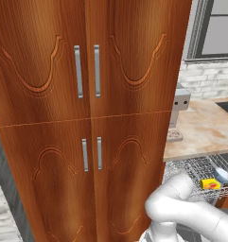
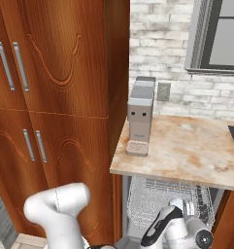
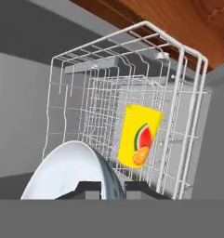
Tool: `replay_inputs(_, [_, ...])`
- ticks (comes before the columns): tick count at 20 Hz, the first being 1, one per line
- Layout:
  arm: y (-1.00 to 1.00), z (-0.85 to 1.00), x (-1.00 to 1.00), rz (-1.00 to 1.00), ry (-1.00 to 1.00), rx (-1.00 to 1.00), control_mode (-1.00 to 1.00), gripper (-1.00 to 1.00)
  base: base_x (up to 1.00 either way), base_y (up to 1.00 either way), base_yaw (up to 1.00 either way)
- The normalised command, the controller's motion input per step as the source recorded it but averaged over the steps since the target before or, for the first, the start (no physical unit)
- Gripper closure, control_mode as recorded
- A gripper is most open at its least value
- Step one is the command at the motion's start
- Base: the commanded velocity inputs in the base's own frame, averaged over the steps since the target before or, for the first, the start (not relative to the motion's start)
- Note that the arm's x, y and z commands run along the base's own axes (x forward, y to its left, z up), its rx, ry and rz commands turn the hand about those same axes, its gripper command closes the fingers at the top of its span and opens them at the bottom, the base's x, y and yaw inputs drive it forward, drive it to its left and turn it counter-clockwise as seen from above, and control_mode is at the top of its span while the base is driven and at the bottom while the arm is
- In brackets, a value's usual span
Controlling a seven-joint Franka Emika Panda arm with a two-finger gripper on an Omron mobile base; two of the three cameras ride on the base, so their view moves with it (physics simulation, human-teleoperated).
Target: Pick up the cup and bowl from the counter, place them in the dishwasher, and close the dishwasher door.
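The yellow cup (image 3: pixel 139 135) with its watermelon patch lies on its side inside the dishwasher's silver wire rack (image 3: pixel 108 83). In the left base view the cup (image 1: pixel 210 184) shows in the pulled-out rack (image 1: pixel 191 168) under the counter (image 1: pixel 200 132). My gripper (image 3: pixel 112 188) is shut on the rim of the pale blue-grey bowl (image 3: pixel 67 172), which is tilted on edge just in front of the rack and beside the cup. The bowl (image 1: pixel 223 176) sits right next to the cup at the frame's right edge. The open dishwasher door is partly in view below the rack.
A tall brown wooden cabinet (image 1: pixel 87 118) stands directly left of the rack (image 2: pixel 157 199). A grey boxy appliance (image 2: pixel 140 116) sits on the counter (image 2: pixel 186 151) against the brick wall. The counter edge overhangs the rack closely.
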Motion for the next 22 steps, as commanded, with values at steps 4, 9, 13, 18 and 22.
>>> replay_inputs(4, [-0.44, -0.47, 0.32, 0.0, 0.0, 0.06, -1.0, 1.0, 0.0, 0.0, 0.0])
replay_inputs(9, [-0.46, -0.44, 0.33, 0.0, 0.0, 0.03, -1.0, 1.0, 0.0, 0.0, 0.0])
replay_inputs(13, [-0.45, -0.42, 0.31, 0.0, 0.0, 0.0, -1.0, 1.0, 0.0, 0.0, 0.0])
replay_inputs(18, [-0.47, -0.31, 0.31, 0.0, 0.0, 0.0, -1.0, 1.0, 0.0, 0.0, 0.0])
replay_inputs(22, [-0.42, -0.47, 0.3, 0.0, 0.0, 0.03, -1.0, 1.0, 0.0, 0.0, 0.0])
